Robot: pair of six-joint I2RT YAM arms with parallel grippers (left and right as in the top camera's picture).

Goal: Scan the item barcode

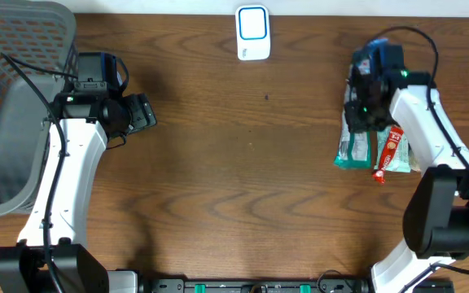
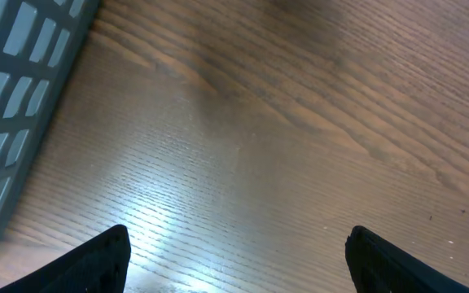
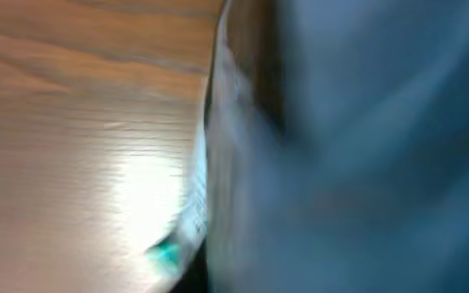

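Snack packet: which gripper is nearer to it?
Right. The right gripper is over the far end of the snack packet; the left gripper is across the table, open, beside the grey basket.

Brown wood-grain worktop [image 1: 251, 163]. A grey mesh basket [image 1: 23, 41] sits at its far left edge. A small white and blue scanner [image 1: 252, 32] lies at the back, near the middle. At the right lie overlapping packets [image 1: 363, 153], teal-and-white and red.
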